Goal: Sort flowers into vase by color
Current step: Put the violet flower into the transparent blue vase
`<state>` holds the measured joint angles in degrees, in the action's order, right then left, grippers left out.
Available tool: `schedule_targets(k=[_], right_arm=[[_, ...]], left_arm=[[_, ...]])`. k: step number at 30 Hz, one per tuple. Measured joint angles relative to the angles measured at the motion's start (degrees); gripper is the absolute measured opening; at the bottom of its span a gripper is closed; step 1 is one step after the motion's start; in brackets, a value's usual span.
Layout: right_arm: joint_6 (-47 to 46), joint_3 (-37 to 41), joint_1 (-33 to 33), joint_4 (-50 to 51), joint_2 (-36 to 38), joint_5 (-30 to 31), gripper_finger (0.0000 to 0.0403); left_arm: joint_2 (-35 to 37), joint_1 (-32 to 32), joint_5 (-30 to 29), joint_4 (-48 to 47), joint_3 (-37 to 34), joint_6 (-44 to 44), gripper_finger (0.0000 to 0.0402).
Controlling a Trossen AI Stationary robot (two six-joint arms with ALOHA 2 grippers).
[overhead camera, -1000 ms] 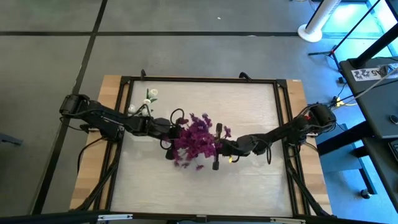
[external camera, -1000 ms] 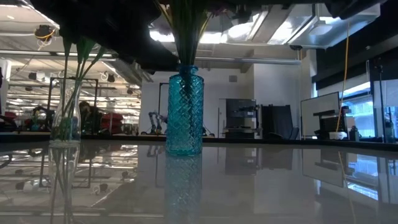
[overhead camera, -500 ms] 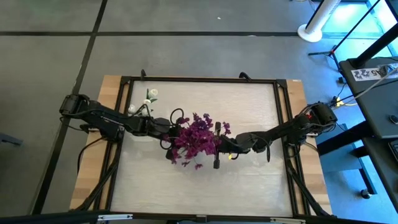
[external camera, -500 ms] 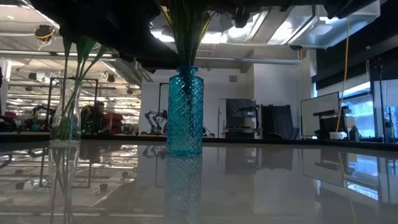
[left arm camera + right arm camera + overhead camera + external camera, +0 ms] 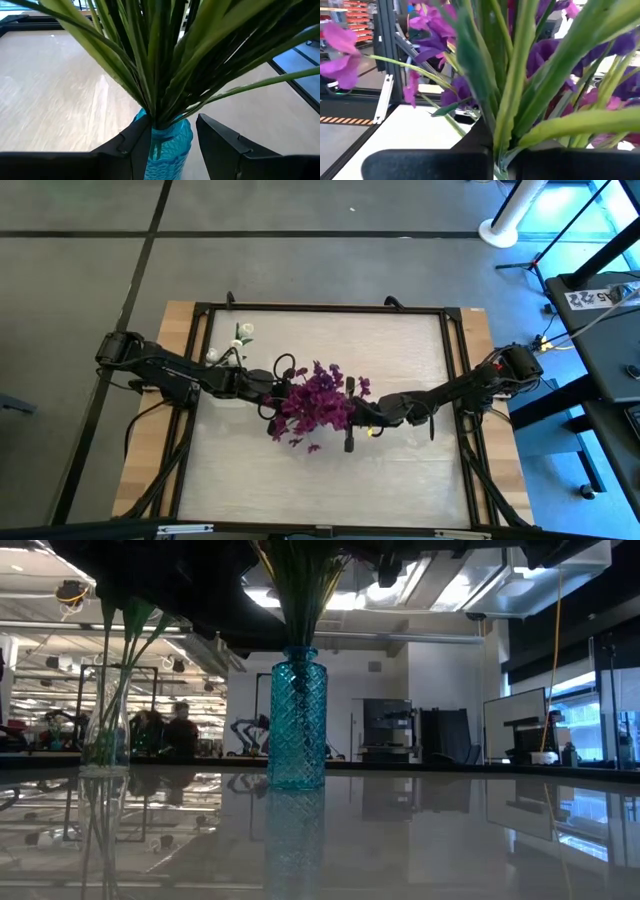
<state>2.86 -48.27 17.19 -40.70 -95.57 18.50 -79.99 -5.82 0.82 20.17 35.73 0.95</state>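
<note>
Purple flowers (image 5: 318,402) bunched upright in blue patterned vase (image 5: 297,718) at bench (image 5: 400,340) centre, stems running straight down into vase neck, blossoms spread above. White-bud flowers (image 5: 240,338) standing in clear glass vase (image 5: 105,730) toward left edge of bench, well apart from blue vase. Left gripper (image 5: 172,135) at blue vase mouth, jaws spread moderately, one either side of neck, stems rising between them; touching or not, hard to say. Right gripper (image 5: 500,155) pushed in from opposite side among stems, jaws narrow around a green stem (image 5: 512,95), looks pinched but contact not fully clear. Long axis of stems vertical, both sets of jaws coming in level from the sides, bunch sitting directly between the two grippers. Right arm nearer the stem in hand; left arm nearer the vase neck. No loose flowers seen on bench, so sorting judged near done. Next move likely releasing or settling the stem; risk of dragging the neighbouring stems or tipping vase when pulling out.
</note>
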Motion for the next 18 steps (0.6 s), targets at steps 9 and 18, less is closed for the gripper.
schedule_targets(k=[9, 18], right_arm=[[0.6, 0.0, 0.0, 0.0, 0.0, 1.3, 0.0017], [1.7, 0.5, 1.4, 2.3, 1.7, 3.1, 0.0119]], left_arm=[[0.0, -0.2, -0.1, 0.1, 0.0, 0.1, 0.0153], [4.8, -0.3, -1.9, -5.7, 0.0, 0.4, 0.0153]])
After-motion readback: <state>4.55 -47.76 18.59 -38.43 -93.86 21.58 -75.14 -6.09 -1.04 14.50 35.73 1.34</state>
